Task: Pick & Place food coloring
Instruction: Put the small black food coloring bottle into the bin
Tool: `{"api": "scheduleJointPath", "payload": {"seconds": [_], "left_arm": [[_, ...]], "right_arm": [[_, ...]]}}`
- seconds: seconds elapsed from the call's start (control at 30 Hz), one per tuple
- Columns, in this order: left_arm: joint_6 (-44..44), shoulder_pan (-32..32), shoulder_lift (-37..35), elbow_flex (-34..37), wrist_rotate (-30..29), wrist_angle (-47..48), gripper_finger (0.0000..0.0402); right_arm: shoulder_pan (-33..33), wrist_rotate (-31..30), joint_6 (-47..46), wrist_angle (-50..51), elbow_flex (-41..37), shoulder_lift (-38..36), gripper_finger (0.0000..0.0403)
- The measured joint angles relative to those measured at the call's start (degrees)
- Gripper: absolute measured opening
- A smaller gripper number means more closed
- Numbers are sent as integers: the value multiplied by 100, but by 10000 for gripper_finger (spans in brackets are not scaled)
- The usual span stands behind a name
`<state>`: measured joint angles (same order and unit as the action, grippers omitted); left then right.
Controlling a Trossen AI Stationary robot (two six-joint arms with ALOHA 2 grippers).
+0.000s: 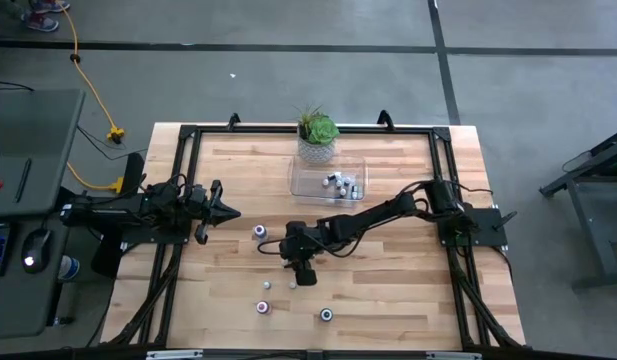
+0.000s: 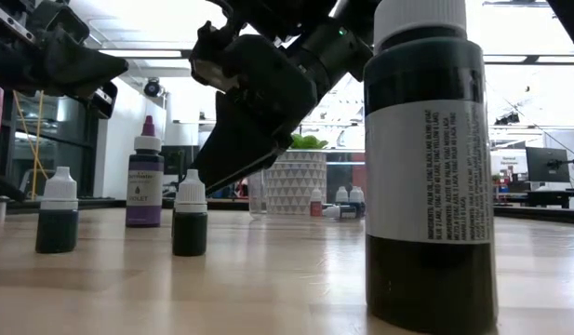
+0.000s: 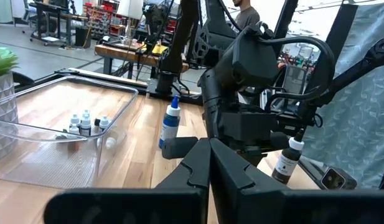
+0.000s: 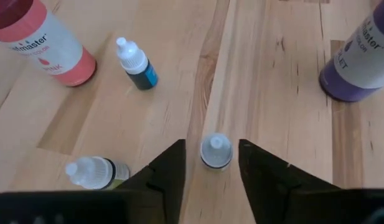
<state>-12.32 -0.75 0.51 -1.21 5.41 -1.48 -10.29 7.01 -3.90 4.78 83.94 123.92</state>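
On the wooden table point(image 4: 272, 74), open right tool point(image 4: 210, 163) straddles 1 tiny white-capped dark bottle point(image 4: 215, 152).

The pink round plastic bottle point(image 4: 47, 42) at ten o'clock from the right arm's fingers shows "master" and "PINK". The purple round bottle point(image 4: 360, 59) at two o'clock reads "VIOLET". The big dark bottle's white label point(image 2: 428, 163) carries an ingredients list, too small to read.

On the worktop point(image 1: 408, 290), the clear tray point(image 1: 328, 192) with several small bottles in it lies just in front of the potted plant point(image 1: 316, 136), while more food coloring bottles point(image 1: 327, 315) stand scattered well in front of the tray.
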Motion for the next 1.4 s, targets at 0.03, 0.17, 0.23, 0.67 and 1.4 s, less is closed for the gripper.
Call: {"api": "scheduleJointPath", "payload": {"seconds": [0.03,0.17,0.23,0.67,1.4], "left_arm": [[0,0,-1,-1,0,0,0],[0,0,-2,-1,0,0,0],[0,-1,0,-1,0,0,0],[0,0,-2,0,-2,0,0],[0,-2,-2,0,0,0,0]], "right_arm": [[-1,2,0,-3,0,-1,129],[1,2,2,-15,0,-2,104],[1,2,2,-45,0,-2,93],[1,254,138,-132,0,-4,33],[1228,-217,1245,1536,129,-2099,33]]}}
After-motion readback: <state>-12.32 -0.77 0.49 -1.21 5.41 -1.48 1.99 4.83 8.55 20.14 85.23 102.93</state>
